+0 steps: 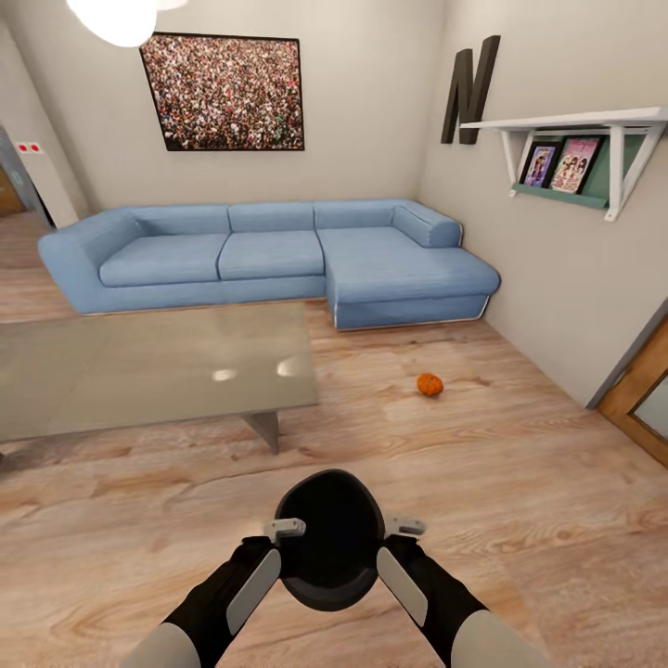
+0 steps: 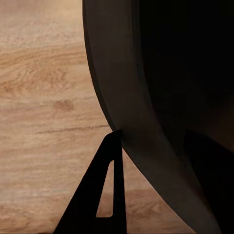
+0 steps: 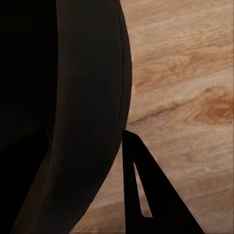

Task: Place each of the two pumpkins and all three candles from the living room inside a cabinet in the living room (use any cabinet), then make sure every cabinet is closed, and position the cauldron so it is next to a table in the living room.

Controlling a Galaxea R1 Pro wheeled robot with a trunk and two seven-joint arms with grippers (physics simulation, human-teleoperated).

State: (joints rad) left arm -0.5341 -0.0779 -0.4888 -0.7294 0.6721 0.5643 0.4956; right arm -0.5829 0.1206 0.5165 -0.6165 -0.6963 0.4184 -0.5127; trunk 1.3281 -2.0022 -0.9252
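- Low in the centre of the head view, a round, matt-black cauldron (image 1: 330, 538) hangs between both arms, its open mouth facing up toward the camera and the short grey parts of the grippers sticking out left and right.
- Left tool (image 1: 275, 547) and right tool (image 1: 390, 552) press in from opposite flanks, a two-sided carry that appears meant to keep the heavy pot level over the pale wooden plank floor (image 1: 520, 482).
- Each wrist view shows one dark finger (image 2: 105, 195) against the cauldron's curved wall; whether either tool is apart or clamped cannot be told.
- Left of centre stands the grey glass-topped low table, its tabletop (image 1: 139, 362) bare, the likely spot for setting the cauldron beside.
- Right of centre, a small ribbed orange pumpkin (image 1: 430, 383) sits on the floor, upright as far as can be seen, near the blue corner sofa (image 1: 269, 255).
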